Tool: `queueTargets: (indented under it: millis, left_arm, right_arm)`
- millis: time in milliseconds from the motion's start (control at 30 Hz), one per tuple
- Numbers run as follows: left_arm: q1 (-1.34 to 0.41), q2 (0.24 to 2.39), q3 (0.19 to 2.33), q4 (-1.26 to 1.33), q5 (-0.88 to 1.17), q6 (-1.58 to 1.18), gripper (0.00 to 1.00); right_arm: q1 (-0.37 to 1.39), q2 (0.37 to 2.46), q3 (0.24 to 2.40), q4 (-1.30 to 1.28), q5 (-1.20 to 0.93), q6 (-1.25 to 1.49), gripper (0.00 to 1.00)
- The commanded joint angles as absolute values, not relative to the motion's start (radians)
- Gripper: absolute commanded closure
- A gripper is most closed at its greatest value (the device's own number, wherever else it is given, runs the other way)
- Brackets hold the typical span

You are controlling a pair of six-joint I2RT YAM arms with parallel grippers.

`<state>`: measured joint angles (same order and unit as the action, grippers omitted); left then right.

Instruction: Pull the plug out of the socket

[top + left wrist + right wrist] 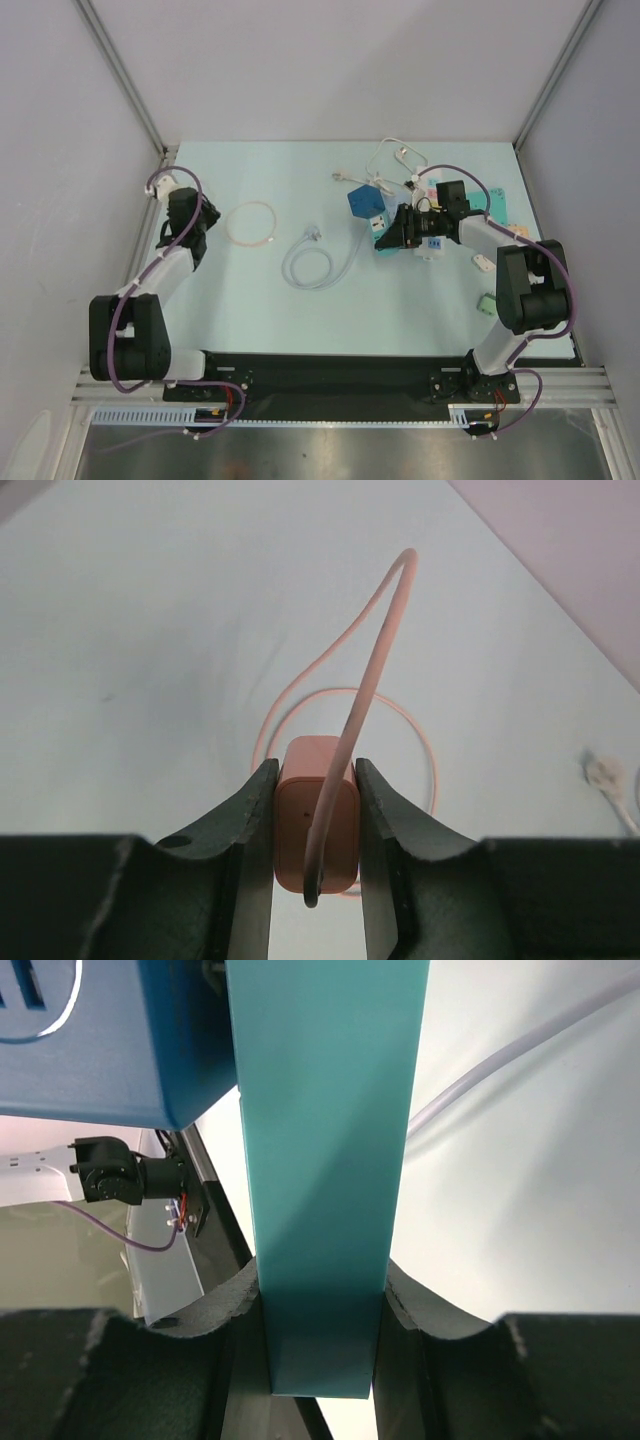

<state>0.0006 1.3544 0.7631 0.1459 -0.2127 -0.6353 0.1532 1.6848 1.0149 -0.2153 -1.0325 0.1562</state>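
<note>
On the far left my left gripper [315, 772] has its fingers pinched on the pink plug [300, 830], one on each flat side. The plug's thin pink cable [250, 222] arcs up from it and lies in a loose coil on the table [260, 310] just beside the gripper. From above, this plug is well apart from the socket, with bare table between them, so I judge the pull itself to be done.

Toward the middle lies a white cable [310, 265] in its own coil, its end loose on the table and plugged into nothing.

Right of centre sits the blue socket cube [365, 202], and against it is a teal block [325, 1140]. My right gripper [320, 1290] has its fingers clamped on the narrow end of that block, which I read as bracing the socket side. I cannot tell whether anything else sits in the cube's faces.

What seems left is small: set the pink plug down, loosen both grips and draw the arms back.
</note>
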Motion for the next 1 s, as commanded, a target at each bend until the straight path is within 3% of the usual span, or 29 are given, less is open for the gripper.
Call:
queueTargets:
  millis: [0, 233, 467, 733, 800, 833, 967]
  left_arm:
    - [0.047, 1.376, 0.822, 0.123, -0.337, -0.611, 1.00]
    - [0.150, 1.462, 0.893, 0.069, -0.327, -0.592, 1.00]
    - [0.232, 1.647, 0.986, 0.029, 0.042, -0.577, 1.00]
    - [0.278, 1.815, 1.028, 0.077, 0.313, -0.603, 0.97]
    - [0.282, 1.830, 1.028, 0.078, 0.322, -0.603, 0.87]
    - [0.284, 1.832, 1.028, 0.077, 0.324, -0.601, 0.72]
    - [0.290, 1.793, 1.017, 0.078, 0.324, -0.583, 0.40]
  right_arm:
    - [0.153, 1.624, 1.037, -0.160, -1.114, 0.115, 1.00]
    - [0.153, 1.631, 1.042, -0.164, -1.114, 0.114, 1.00]
    - [0.153, 1.637, 1.048, -0.179, -1.112, 0.103, 1.00]
    - [0.153, 1.646, 1.057, -0.195, -1.117, 0.091, 1.00]
    - [0.152, 1.646, 1.057, -0.195, -1.117, 0.089, 1.00]
    - [0.153, 1.647, 1.058, -0.198, -1.117, 0.087, 1.00]
    - [0.156, 1.654, 1.066, -0.210, -1.120, 0.080, 1.00]
